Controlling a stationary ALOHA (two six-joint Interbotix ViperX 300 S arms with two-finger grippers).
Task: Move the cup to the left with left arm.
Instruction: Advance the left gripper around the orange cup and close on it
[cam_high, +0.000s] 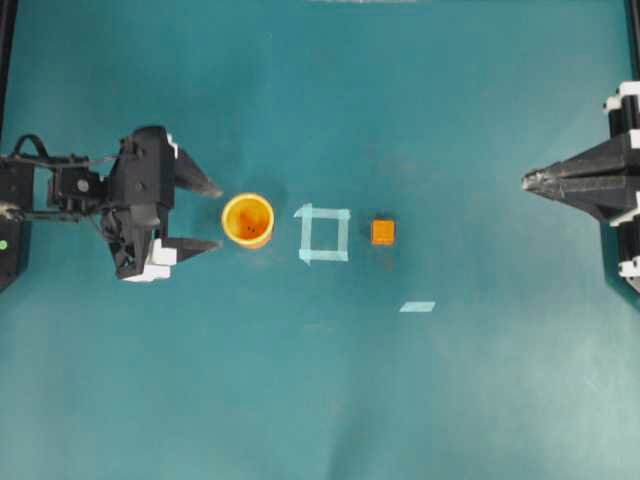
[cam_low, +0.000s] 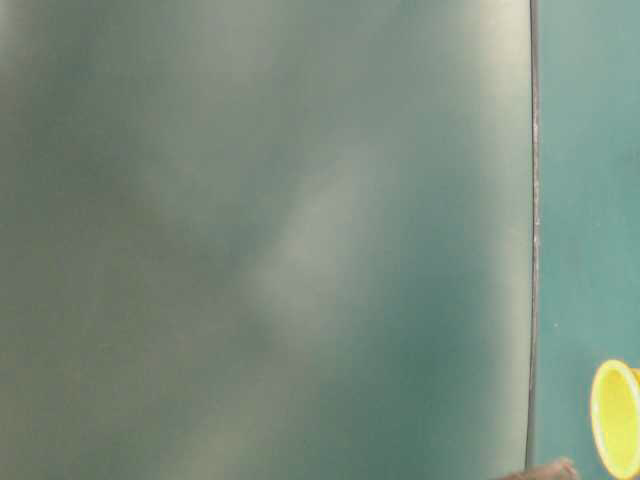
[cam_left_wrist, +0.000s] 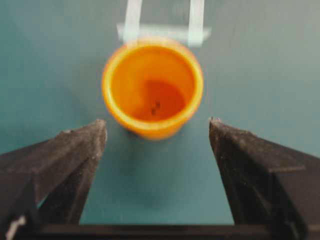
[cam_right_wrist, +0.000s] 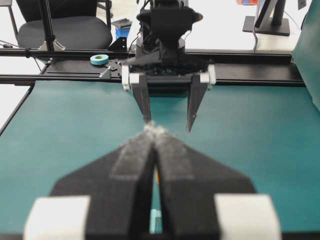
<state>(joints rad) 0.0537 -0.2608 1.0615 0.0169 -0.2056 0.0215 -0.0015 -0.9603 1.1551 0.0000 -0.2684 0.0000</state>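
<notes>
Approach step, judging by the left gripper (cam_high: 212, 215) spread wide and empty with the cup (cam_high: 247, 220) upright just beyond its fingertips (cam_left_wrist: 97, 131), centred on the gap; next, probably advancing then closing around it

Left arm (cam_high: 70, 195) reaches in from the left edge of the overhead view, wrist angled downward, fingers pointing toward table centre. Left gripper (cam_high: 210, 215) spread wide, its two pointed fingers (cam_left_wrist: 75, 150) well apart. Right gripper (cam_high: 530, 180) at the right edge, pointing inward, fingers (cam_right_wrist: 135, 155) pressed together, nothing between them.
</notes>
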